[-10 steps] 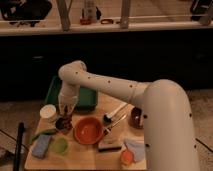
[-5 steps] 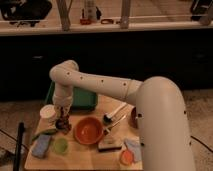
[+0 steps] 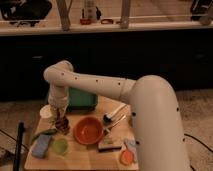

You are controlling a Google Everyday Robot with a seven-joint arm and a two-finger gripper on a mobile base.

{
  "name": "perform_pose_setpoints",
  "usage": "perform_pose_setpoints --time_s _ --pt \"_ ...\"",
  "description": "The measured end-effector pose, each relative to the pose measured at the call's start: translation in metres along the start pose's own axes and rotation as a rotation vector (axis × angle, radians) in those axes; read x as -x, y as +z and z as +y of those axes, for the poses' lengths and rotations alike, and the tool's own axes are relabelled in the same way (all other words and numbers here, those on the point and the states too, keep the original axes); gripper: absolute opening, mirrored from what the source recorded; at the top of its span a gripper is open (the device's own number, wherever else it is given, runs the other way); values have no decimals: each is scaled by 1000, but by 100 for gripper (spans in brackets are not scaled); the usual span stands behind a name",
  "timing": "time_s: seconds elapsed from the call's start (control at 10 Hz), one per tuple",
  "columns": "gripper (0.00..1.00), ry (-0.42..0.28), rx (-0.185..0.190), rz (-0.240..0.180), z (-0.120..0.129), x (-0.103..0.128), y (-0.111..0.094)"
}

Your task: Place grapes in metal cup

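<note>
The grapes (image 3: pixel 62 124) show as a small dark reddish lump at the left side of the wooden table (image 3: pixel 85 159), between the white cup (image 3: pixel 46 111) and the orange bowl (image 3: pixel 89 130). You cannot make out the metal cup as separate from that dark patch, so you cannot say whether the grapes sit in it or beside it. The gripper (image 3: pixel 60 117) hangs straight down onto this spot from the white arm (image 3: pixel 95 86), which reaches in from the right and bends at an elbow above the table's left end. Whether the gripper is clamped on the grapes or merely over them, you cannot tell. Just in front of the grapes you see a green pepper-like vegetable (image 3: pixel 45 133), with a blue cloth (image 3: pixel 41 146) and a small light green dish (image 3: pixel 60 145) nearer the front edge. Behind the gripper stands a green bin (image 3: pixel 81 99). Right of the orange bowl lie two silvery utensils (image 3: pixel 115 114) (both angled toward the arm's body), and an orange item (image 3: pixel 126 157) sits at the front right corner.
</note>
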Motion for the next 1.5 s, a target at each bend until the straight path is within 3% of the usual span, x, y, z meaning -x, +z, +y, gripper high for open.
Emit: perform_pose_setpoints --time_s 0.2,0.8,1.0,1.5 --pt "14 -3 3 -9 -2 1 2" --pt "75 0 1 -32 9 -1 3" --pt "80 -5 1 -39 11 -1 3" --pt "80 -27 0 -61 15 0 1"
